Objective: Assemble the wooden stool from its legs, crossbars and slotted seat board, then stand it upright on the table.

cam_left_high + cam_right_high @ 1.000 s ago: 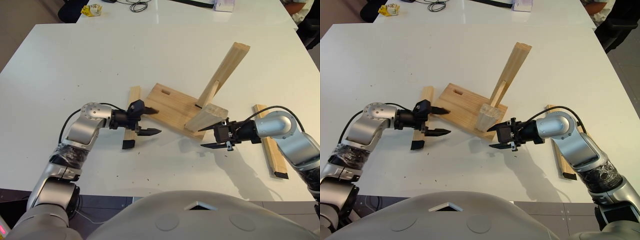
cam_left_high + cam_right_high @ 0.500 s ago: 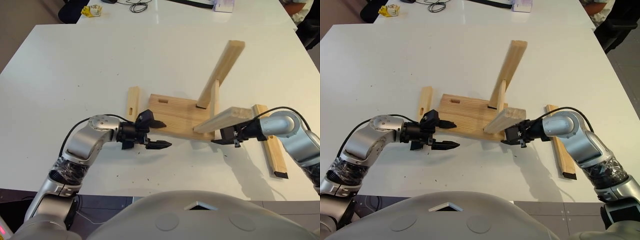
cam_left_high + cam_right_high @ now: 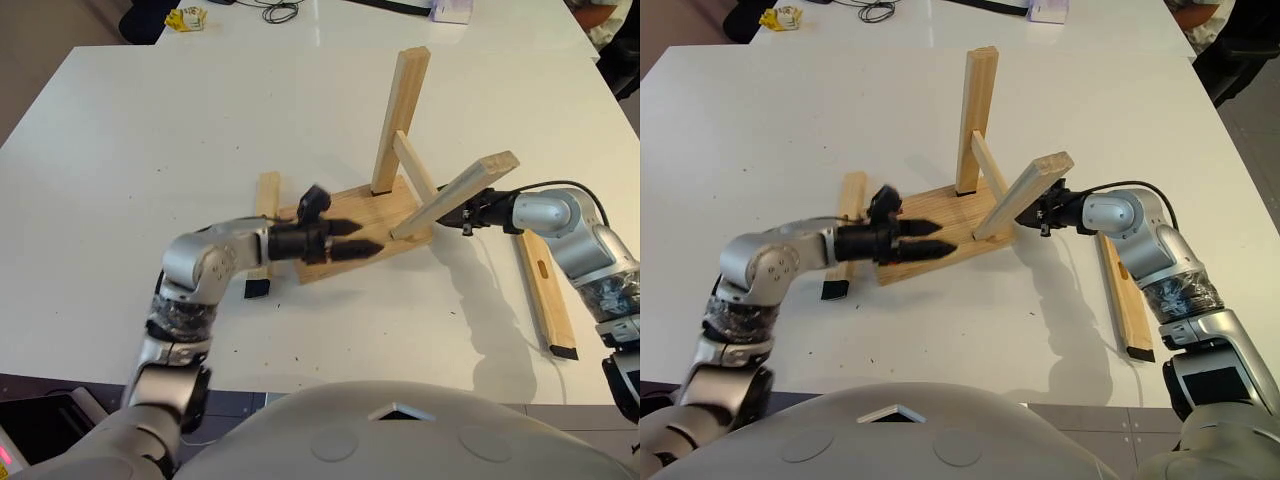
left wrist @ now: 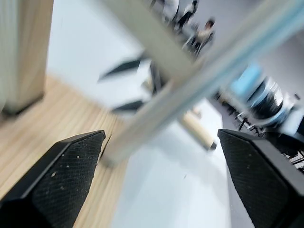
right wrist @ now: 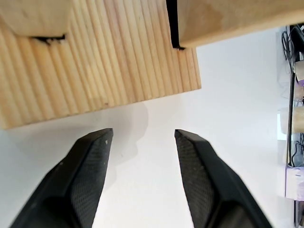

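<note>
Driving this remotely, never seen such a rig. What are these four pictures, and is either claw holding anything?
It is a humanoid robot with two arms, each ending in a two-finger gripper. The two wide pictures come from its head, looking down over the white table; the two close ones come from cameras on its wrists. On the table lies the seat board, with an upright leg, a tilted leg and a crossbar between them. Two loose wooden pieces lie flat: the left piece beside the board, the right piece beside the right arm. The left gripper is open at the board's near edge; the right gripper is open beside the tilted leg. Neither holds anything.
</note>
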